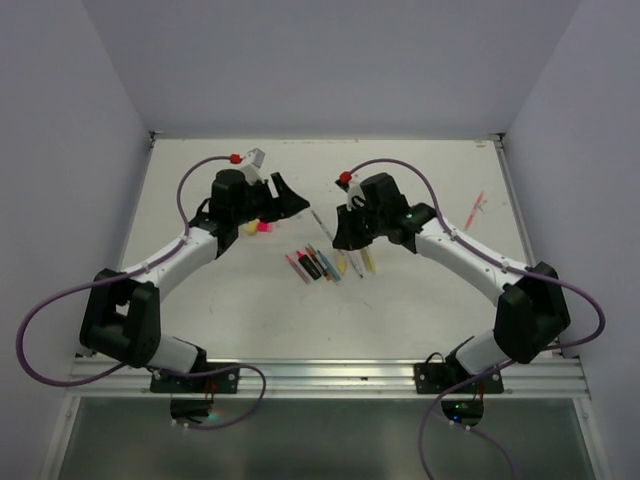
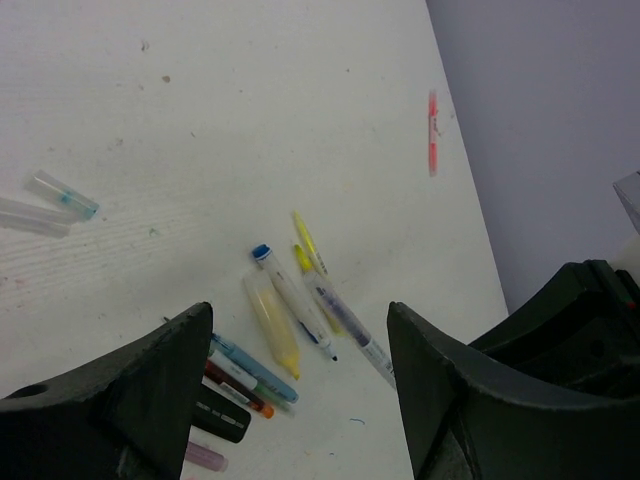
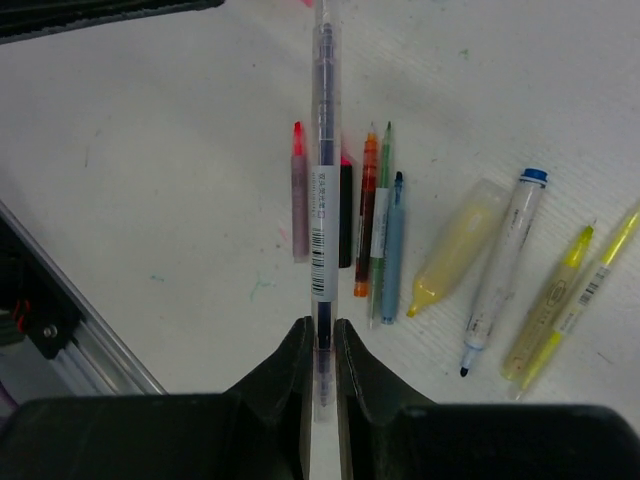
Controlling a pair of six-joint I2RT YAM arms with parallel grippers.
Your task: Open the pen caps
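Observation:
My right gripper [image 3: 322, 335] is shut on the end of a clear pen with a barcode label [image 3: 320, 180], holding it above the table and pointing away from me. Below it a row of pens lies on the table: pink [image 3: 299, 190], black [image 3: 346, 215], orange [image 3: 367, 205], blue [image 3: 393, 245], a yellow highlighter [image 3: 455, 245] and a white pen with a blue end [image 3: 500, 265]. My left gripper [image 2: 300, 335] is open and empty above the same pens [image 1: 328, 264]. Small yellow [image 1: 249, 229] and pink [image 1: 265, 227] caps lie beside the left arm. Clear caps [image 2: 62, 194] lie apart.
A lone pink pen [image 1: 474, 210] lies near the table's right edge; it also shows in the left wrist view [image 2: 432, 135]. Grey walls enclose the white table [image 1: 420, 300]. The right gripper's body [image 2: 585, 320] is close to my left gripper.

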